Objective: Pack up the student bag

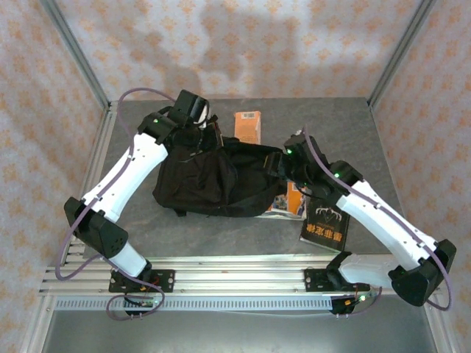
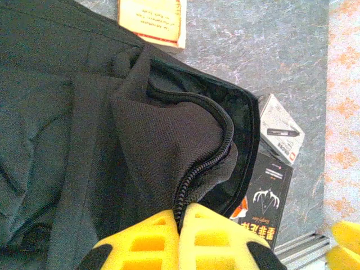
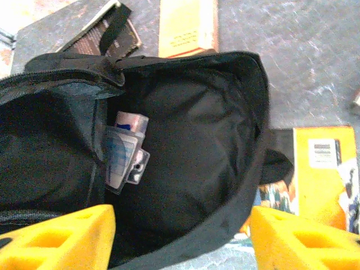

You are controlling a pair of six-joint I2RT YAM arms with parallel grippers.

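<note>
The student bag [image 1: 210,180], black and soft, lies in the middle of the table with its mouth facing right. My left gripper [image 1: 204,138] is at the bag's back edge, near the middle; in the left wrist view it [image 2: 181,216] is shut on the bag's zip edge [image 2: 205,163]. My right gripper [image 1: 278,168] is at the bag's mouth and stands open [image 3: 180,242], the lower rim of the bag [image 3: 236,219] running between its fingers [image 3: 62,236] without being pinched. Inside the open bag [image 3: 191,146] lies a clear plastic pack [image 3: 126,154] against the left side.
An orange book [image 1: 248,126] lies behind the bag. A black book [image 1: 325,224] lies at the front right, and another colourful book [image 1: 285,204] lies partly under the bag's mouth. A small grey box [image 2: 281,135] sits next to the black book [image 2: 264,202].
</note>
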